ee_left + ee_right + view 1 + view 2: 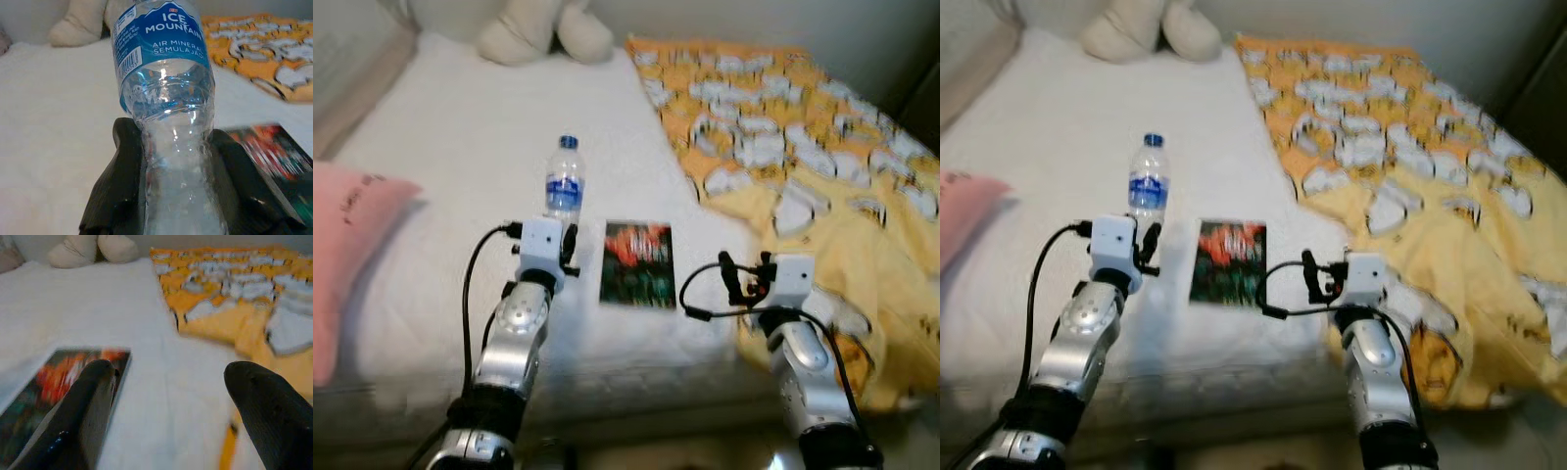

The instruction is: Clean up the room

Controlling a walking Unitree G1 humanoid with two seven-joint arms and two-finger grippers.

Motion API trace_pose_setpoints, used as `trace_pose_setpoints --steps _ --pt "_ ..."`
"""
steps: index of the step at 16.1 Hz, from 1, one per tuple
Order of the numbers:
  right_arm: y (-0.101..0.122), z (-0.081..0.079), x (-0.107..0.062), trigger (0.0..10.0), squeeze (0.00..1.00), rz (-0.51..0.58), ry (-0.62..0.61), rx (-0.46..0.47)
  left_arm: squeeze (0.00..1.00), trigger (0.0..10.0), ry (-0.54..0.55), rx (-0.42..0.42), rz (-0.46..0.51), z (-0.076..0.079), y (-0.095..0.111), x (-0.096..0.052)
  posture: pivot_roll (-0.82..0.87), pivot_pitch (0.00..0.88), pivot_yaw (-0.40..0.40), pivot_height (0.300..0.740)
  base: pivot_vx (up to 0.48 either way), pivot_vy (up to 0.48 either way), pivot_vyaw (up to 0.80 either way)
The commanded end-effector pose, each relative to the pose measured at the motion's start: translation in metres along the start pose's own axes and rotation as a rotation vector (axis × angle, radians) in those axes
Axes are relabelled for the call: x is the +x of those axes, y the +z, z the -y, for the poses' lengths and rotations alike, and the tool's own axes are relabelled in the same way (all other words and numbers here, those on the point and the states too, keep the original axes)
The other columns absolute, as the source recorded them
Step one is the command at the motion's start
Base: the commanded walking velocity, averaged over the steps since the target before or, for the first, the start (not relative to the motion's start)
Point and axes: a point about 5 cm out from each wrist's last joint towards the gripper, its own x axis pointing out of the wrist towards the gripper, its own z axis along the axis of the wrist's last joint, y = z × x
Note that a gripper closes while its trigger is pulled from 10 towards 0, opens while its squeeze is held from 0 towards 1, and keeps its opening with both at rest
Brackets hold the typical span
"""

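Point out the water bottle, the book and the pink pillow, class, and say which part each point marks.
water bottle (564,188): left eye view, on its blue label.
book (638,264): left eye view, middle of its dark cover.
pink pillow (347,245): left eye view, on its upper face.

The bed (460,147) was viewed from the head, from above and forward, by both eye views. The same scene was shared between them: bottle (564,186), book (638,264), yellow blanket (803,147), pink pillow (347,245), soft toy (543,34) at the far end. In the right eye view everything was shifted toward the left edge.

The left wrist view was taken low and very near the bottle (166,98), along the left gripper (173,196), facing the soft toy. The right wrist view was taken low over the sheet, along the right gripper (176,416), with book and blanket shared with the head views.
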Motion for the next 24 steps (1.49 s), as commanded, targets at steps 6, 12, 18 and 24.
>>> trace_pose_setpoints --steps 6,12,18,24 --pt "-0.0021 -0.0007 -0.0011 10.0 0.0 -0.017 0.006 0.014 0.0 10.0 -0.023 0.016 0.028 0.0063 0.0081 0.0016 -0.03 0.0 -0.043 0.74 -0.45 0.0 0.0" --pt "-0.0037 -0.0001 -0.001 10.0 0.0 -0.024 0.007 0.009 0.0 10.0 -0.033 0.019 0.038 0.0052 0.0077 -0.0003 -0.02 0.0 -0.044 0.74 -0.118 0.0 0.48" --pt "-0.0044 0.0001 0.0001 10.0 0.0 -0.025 0.006 0.01 0.0 10.0 -0.044 0.044 0.041 0.0045 0.0071 -0.0003 -0.02 0.0 -0.043 0.74 0.0 -0.447 0.59" --pt "-0.007 0.0044 -0.0016 10.0 0.0 -0.035 0.002 0.002 0.0 10.0 -0.052 0.057 0.043 0.0049 0.0066 -0.0012 -0.01 0.0 -0.039 0.74 0.0 -0.48 0.54"
